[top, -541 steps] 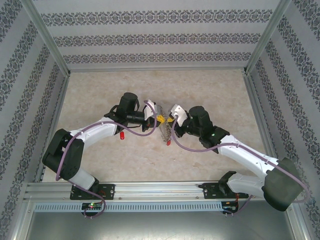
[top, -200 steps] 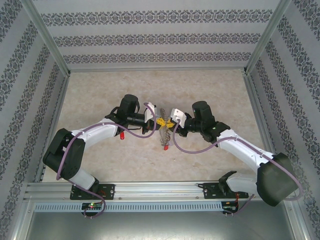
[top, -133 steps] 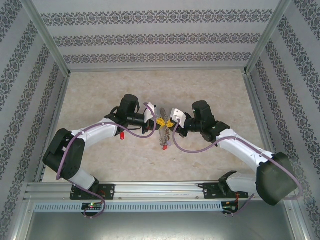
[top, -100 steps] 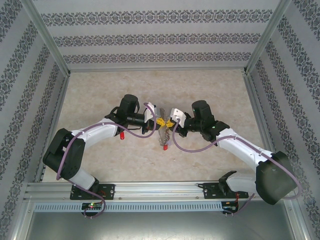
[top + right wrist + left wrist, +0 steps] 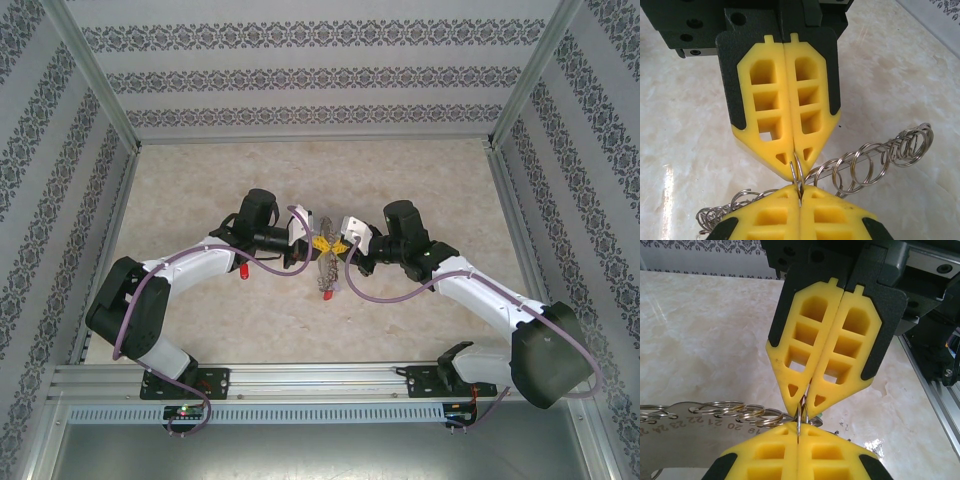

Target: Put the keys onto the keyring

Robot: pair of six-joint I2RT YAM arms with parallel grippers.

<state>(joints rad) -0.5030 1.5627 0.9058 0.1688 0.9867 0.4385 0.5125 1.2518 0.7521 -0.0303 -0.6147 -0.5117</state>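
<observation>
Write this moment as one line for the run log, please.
left pincer: shut on keyring | right pincer: shut on keyring, tip to tip | red key: loose on table

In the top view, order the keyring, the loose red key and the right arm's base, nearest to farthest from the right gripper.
1. keyring, pinched in the right gripper.
2. red key, off to its left.
3. right arm's base, at the near edge.
</observation>
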